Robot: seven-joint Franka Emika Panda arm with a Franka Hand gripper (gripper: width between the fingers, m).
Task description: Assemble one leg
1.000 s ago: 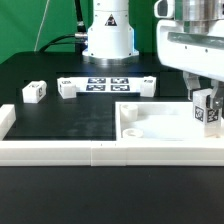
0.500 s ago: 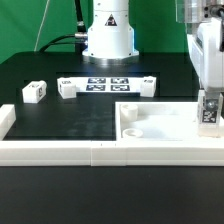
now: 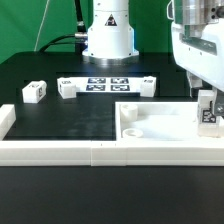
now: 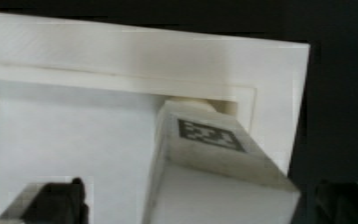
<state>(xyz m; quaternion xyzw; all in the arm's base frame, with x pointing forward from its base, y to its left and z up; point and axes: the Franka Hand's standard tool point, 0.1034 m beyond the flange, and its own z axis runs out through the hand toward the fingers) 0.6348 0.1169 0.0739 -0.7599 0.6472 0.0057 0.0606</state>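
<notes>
We count 4 small chunky white plastic tagged legs (image 3: pixel 34 91) (image 3: pixel 67 88) (image 3: pixel 207 108), 1 large flat white recessed panel (image 3: pixel 160 124), and 1 thin white marker board (image 3: pixel 112 83).

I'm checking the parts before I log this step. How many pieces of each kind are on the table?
Legs: 4, at and.
Panel: 1.
Marker board: 1.
Total: 6.

The black worktop (image 3: pixel 70 118) carries four legs (image 3: pixel 34 92) (image 3: pixel 67 88), the marker board (image 3: pixel 110 83), a panel (image 3: pixel 160 122) and a white rail (image 3: pixel 60 151).
</notes>
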